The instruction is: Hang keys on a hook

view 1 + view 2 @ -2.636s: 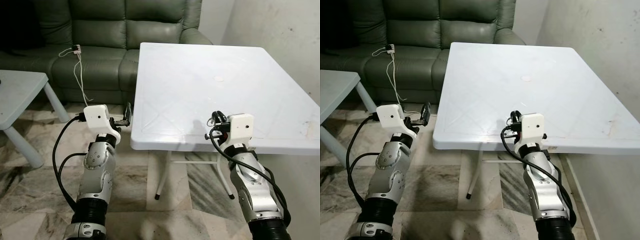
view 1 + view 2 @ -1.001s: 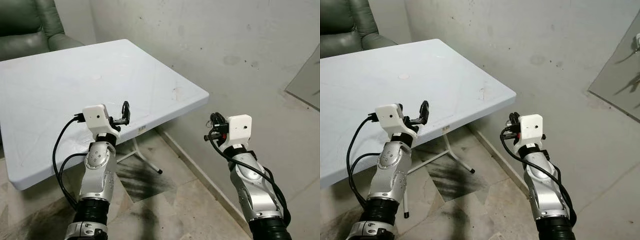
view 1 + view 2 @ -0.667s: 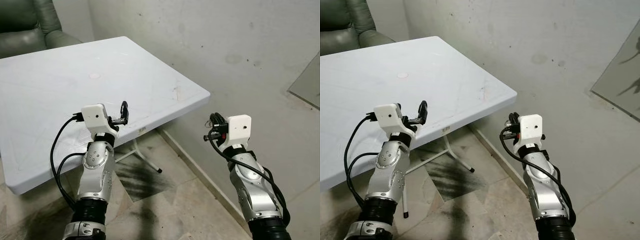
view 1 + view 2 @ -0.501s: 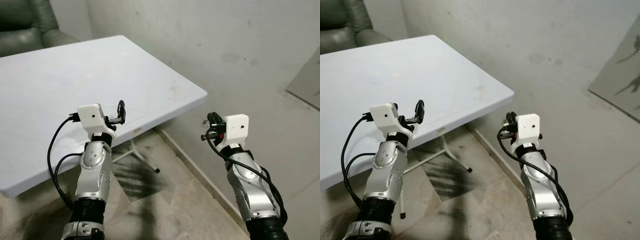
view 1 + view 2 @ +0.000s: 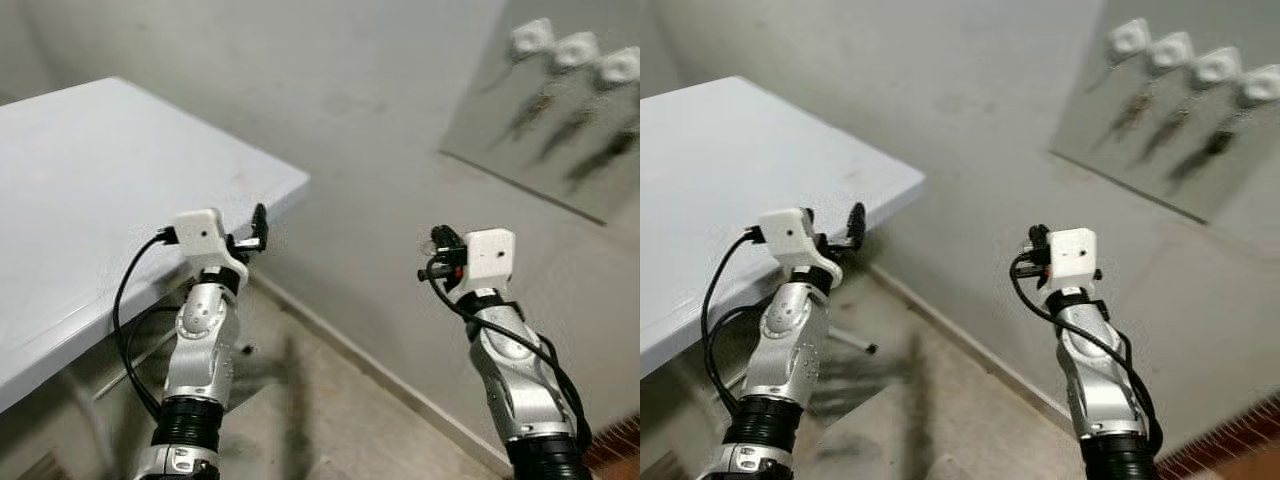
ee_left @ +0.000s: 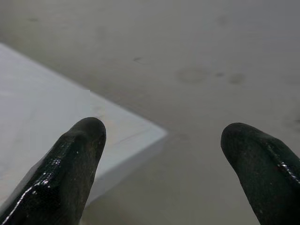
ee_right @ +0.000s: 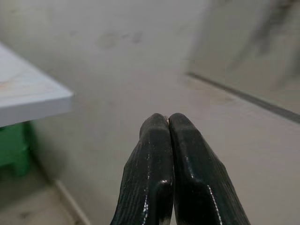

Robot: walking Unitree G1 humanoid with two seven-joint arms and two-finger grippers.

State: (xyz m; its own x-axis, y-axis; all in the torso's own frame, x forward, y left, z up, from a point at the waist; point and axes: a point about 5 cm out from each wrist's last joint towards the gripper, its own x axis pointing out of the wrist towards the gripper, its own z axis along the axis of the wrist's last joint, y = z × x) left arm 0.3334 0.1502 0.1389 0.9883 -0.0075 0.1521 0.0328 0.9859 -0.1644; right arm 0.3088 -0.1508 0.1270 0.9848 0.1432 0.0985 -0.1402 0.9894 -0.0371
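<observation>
Keys: dark bunches (image 5: 1214,146) hang blurred under a row of small white hooks (image 5: 1186,52) on the grey panel (image 5: 1140,150), high on the far wall. Nearer, left gripper (image 5: 258,228) is raised just beside the corner of the white plastic desk (image 5: 90,180), fingers (image 6: 75,159) spread well apart. Right gripper (image 5: 437,247) is raised before the bare grey wall (image 5: 330,120), fingers (image 7: 154,154) pressed together, a small, thin piece of metal visible between them.
</observation>
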